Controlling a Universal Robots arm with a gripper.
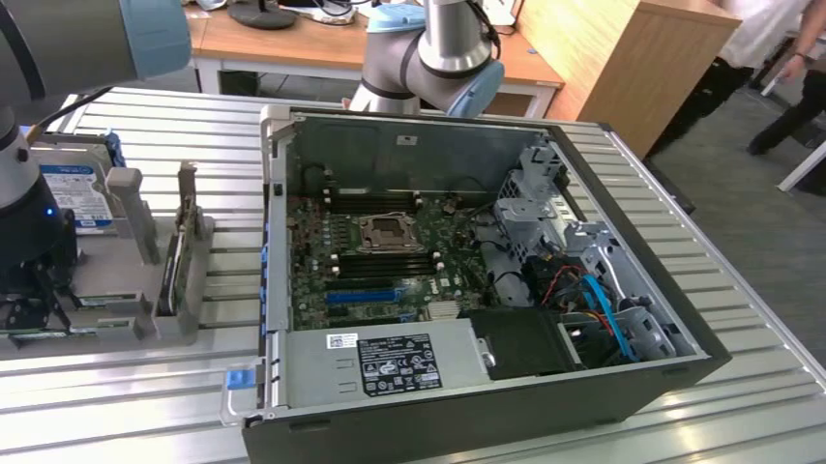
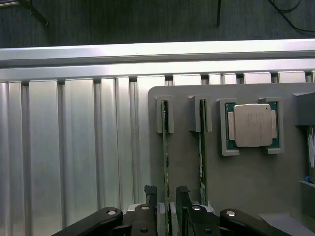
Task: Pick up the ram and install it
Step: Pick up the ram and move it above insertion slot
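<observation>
The ram is a thin green stick standing on edge in a slot of the grey holder. A second stick like it stands in the neighbouring slot. My gripper is open and straddles the first stick, one black finger on each side, with a small gap to the board. In the exterior view the gripper hangs low over the holder at that view's left, beside the open computer case. The motherboard lies exposed inside, with dark memory slots around the processor socket.
A processor chip sits in a recess of the holder. A blue-labelled hard drive and an upright card with a metal bracket stand on the holder. Drive cages and cables crowd the case's right side. The table is ribbed aluminium.
</observation>
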